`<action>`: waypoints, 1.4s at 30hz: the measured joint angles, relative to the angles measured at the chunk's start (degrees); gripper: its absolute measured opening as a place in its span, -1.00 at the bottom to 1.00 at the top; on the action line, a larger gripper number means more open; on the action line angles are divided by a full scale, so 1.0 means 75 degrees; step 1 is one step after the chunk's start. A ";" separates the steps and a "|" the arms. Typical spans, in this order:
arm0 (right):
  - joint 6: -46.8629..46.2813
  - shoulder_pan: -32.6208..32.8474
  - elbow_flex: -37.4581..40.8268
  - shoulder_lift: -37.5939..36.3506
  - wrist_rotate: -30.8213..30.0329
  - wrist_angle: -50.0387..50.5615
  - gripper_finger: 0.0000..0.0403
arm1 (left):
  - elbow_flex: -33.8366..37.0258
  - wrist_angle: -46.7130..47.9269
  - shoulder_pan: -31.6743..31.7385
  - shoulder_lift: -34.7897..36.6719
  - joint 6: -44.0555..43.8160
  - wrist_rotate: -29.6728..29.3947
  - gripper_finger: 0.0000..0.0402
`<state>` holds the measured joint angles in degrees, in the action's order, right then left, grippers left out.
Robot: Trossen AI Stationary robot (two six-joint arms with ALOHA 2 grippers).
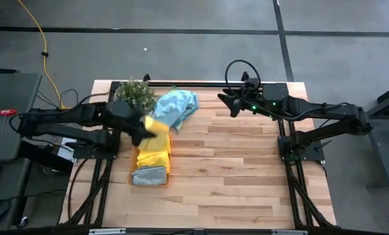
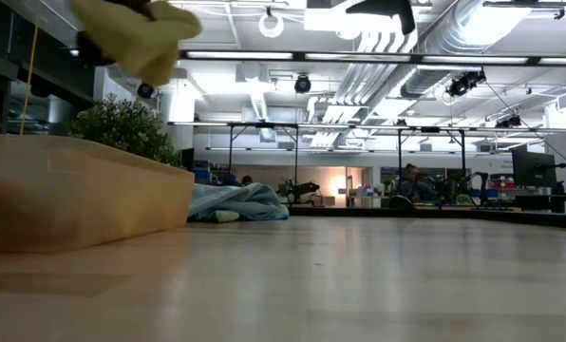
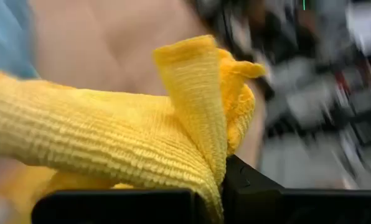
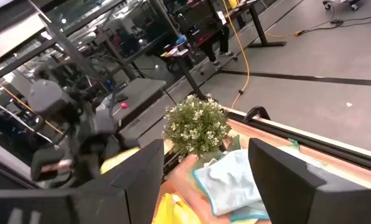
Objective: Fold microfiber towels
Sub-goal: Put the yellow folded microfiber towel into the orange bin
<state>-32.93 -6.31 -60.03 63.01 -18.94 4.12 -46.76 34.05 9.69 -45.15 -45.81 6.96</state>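
Note:
My left gripper (image 1: 142, 130) is shut on a bright yellow towel (image 1: 157, 126), held high above the orange tray (image 2: 84, 204) at the table's left. The same towel fills the left wrist view (image 3: 98, 137) and hangs at the top left of the low view (image 2: 141, 33). More yellow cloth (image 1: 154, 155) and a grey towel (image 1: 149, 176) lie in the tray (image 1: 131, 166). A light blue towel (image 1: 177, 108) lies crumpled on the table beside the plant (image 1: 134, 93). My right gripper (image 1: 228, 104) hovers open at the far right, touching nothing, facing the blue towel (image 4: 232, 183). My left gripper pinches a bunched fold of the yellow towel (image 3: 204, 168) between its two fingers (image 3: 254, 186), several layers thick. A folded flap (image 3: 192, 81) stands up past the fingertips. The fingers slant down from the table's left. In the low view the towel hangs short below them, clear of the tray.
The bushy green plant (image 4: 198, 124) stands at the far left corner, close to the blue towel and the tray's far end. Bare wood (image 1: 240, 170) spreads over the table's middle and near right. Cables (image 1: 243, 68) loop behind the right arm.

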 joint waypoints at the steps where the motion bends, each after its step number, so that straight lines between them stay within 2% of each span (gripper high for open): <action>1: -0.0001 0.0000 0.0000 0.0023 0.0000 -0.0002 0.12 | 0.0000 0.0256 0.0002 -0.0086 0.0050 0.0571 -1.00; 4: -0.0002 0.0000 0.0000 0.0125 -0.0003 0.0000 0.12 | -0.0081 0.1003 0.0016 -0.0590 0.0449 0.1909 -1.00; 7: -0.0002 0.0000 0.0000 0.0205 -0.0003 0.0020 0.12 | -0.0559 0.2184 0.0083 -0.1305 0.1519 0.2542 -1.00; 13: -0.0026 0.0003 0.0009 0.0259 0.0003 0.0217 0.12 | -0.1844 0.4844 0.0490 -0.3056 0.4482 0.2405 -1.00; 17: -0.0029 0.0003 0.0009 0.0256 0.0058 0.0366 0.12 | -0.2320 0.5227 0.0536 -0.4050 0.7100 0.2583 -1.00; 22: -0.0224 0.0005 0.0009 0.0256 0.0119 0.0665 0.12 | -0.2355 0.5386 0.0393 -0.4996 0.8804 0.2698 -1.00; 25: -0.0288 0.0006 0.0009 0.0256 0.0123 0.0879 0.12 | -0.2351 0.5351 0.0319 -0.5463 0.9419 0.2399 -1.00; 29: -0.0291 0.0003 0.0009 0.0256 0.0122 0.1025 0.12 | -0.2346 0.5200 0.0295 -0.5866 0.9743 0.2433 -1.00; 35: -0.0291 -0.0003 0.0009 0.0256 0.0120 0.1150 0.12 | -0.2355 0.5017 0.0215 -0.5458 0.9582 0.4015 -1.00; 42: -0.0291 -0.0061 0.0009 0.0256 -0.0006 0.1329 0.12 | -0.2326 0.4620 -0.0124 -0.5324 1.0060 0.4383 -1.00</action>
<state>-35.11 -6.76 -59.96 64.93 -18.98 14.09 -64.21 68.70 8.77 -85.08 29.64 39.83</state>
